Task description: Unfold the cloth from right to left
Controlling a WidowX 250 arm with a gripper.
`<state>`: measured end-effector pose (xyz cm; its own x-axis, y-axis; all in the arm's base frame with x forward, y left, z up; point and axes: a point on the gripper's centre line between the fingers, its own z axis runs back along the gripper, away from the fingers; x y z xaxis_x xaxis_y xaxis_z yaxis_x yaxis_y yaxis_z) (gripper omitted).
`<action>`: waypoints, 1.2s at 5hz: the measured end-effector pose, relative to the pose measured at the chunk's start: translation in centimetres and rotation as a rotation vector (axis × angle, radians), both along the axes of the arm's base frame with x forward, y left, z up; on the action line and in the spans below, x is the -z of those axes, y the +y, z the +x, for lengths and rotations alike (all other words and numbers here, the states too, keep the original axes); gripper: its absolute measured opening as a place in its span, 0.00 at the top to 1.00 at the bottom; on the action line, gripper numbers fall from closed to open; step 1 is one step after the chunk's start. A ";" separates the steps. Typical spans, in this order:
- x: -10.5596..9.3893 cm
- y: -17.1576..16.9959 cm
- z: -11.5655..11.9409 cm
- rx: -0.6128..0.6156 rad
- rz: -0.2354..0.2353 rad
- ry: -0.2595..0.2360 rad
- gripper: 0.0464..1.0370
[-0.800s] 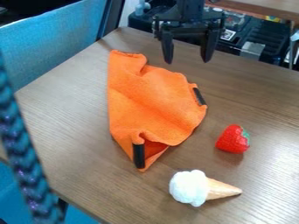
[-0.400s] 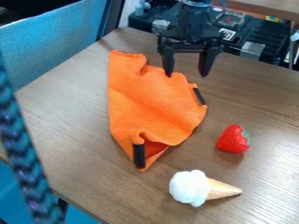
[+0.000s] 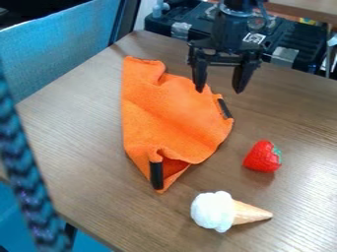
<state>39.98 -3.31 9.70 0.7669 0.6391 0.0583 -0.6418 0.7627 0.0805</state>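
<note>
Across the middle of the view spreads a brown wood-grain table (image 3: 85,147), beside a blue fabric panel (image 3: 59,44) at the upper left. Down the left edge hangs a dark, shiny braided strand (image 3: 26,182); black equipment (image 3: 296,47) sits behind the table. The orange cloth (image 3: 161,113) lies rumpled on the table, left of the view's center, its lower end folded to a point. Above its upper right edge hangs the black gripper (image 3: 219,91), its 2 fingers spread wide with a gap between them; I cannot tell whether the left one in view touches the cloth. Toward the bottom lies 1 toy ice cream cone (image 3: 217,211), then 1 red strawberry (image 3: 261,157) right of the cloth. Smallest are 2 black strips (image 3: 156,174) on the cloth's edges.
</note>
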 end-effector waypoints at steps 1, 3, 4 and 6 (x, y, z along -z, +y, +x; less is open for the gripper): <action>0.8 -0.8 0.5 -0.001 0.052 -0.012 0.04; 2.7 -1.2 1.7 -0.023 0.122 -0.011 0.04; 3.0 -1.3 2.1 -0.035 0.123 -0.011 0.04; 4.3 -1.1 2.4 -0.040 0.146 0.002 0.04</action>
<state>42.37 -4.37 5.42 0.7414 0.6538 0.1512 -0.6709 0.7168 0.1897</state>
